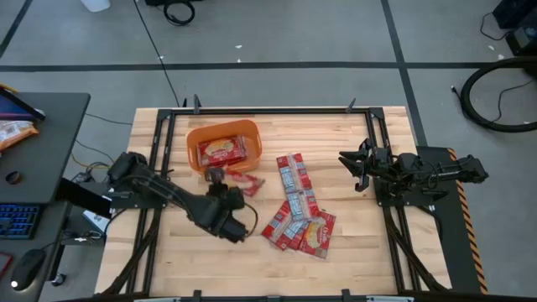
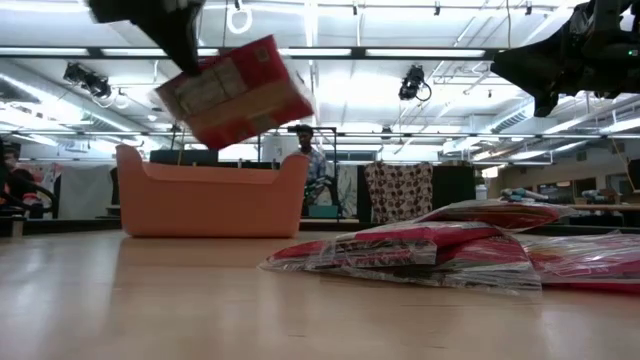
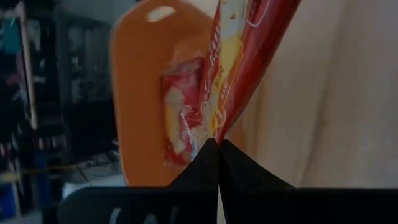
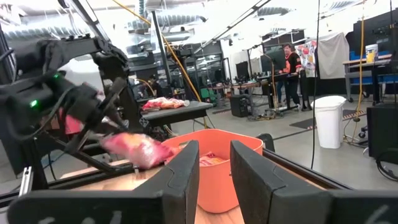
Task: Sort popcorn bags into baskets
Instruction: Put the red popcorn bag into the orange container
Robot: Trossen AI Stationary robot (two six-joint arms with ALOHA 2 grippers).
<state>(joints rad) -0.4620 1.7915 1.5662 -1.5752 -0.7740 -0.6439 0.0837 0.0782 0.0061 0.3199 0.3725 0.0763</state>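
Left claw (image 3: 217,146) is clamped on a popcorn bag (image 2: 235,90) by its edge — light, floppy, slippery film; right claw (image 4: 214,165) waits, fingers apart.

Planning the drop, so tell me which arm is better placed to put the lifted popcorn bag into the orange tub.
Left. The left gripper is shut on the popcorn bag beside the orange tub; the right gripper waits open at the table's far side.

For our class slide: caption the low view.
Left gripper lifts a popcorn bag beside the orange basket; more bags wait.
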